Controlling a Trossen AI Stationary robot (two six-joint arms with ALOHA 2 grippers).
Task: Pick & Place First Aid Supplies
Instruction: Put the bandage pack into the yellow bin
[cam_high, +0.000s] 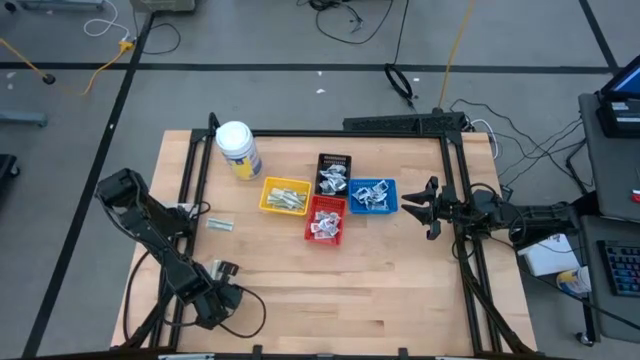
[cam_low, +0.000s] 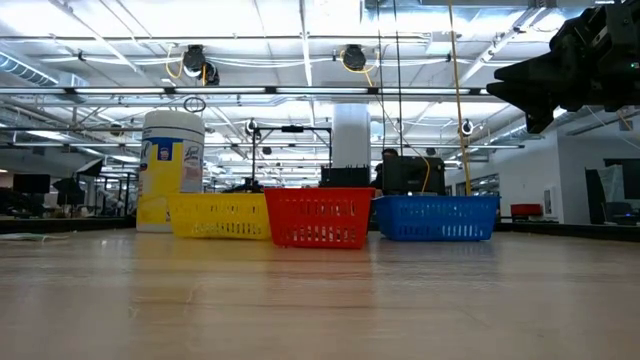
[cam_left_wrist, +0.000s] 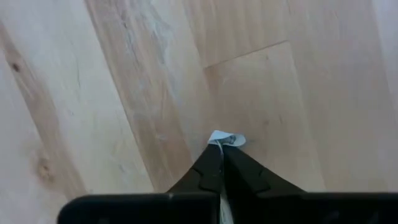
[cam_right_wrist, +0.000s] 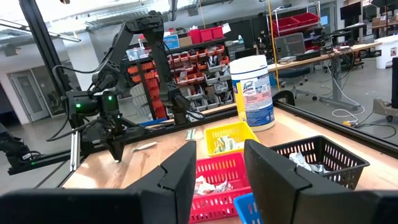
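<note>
My left gripper (cam_left_wrist: 222, 149) points down at the near left part of the wooden table (cam_high: 330, 290) and is shut on a small white packet with dark print (cam_left_wrist: 225, 139), one of the first aid supplies. A pale elongated packet (cam_high: 220, 225) lies flat on the table farther back; it also shows in the right wrist view (cam_right_wrist: 144, 147). More packets fill the yellow (cam_high: 285, 195), black (cam_high: 334, 170), red (cam_high: 325, 218) and blue (cam_high: 372, 195) trays at the table's middle. My right gripper (cam_high: 425, 207) waits open at the right edge, above the table. My left gripper pinches the white packet between its two fingertips (cam_left_wrist: 208, 163), coming from above and pointing down. One end of the packet (cam_left_wrist: 227, 138) sticks out past the fingertips against the tabletop; the rest is hidden between the fingers. Whether it is lifted off the wood, I cannot tell.
A white jar with a yellow label (cam_high: 238, 148) stands at the far left, behind the yellow tray. Black frame rails (cam_high: 195, 170) run along the table's left, far and right edges. Bare wood spreads across the near half of the table.
</note>
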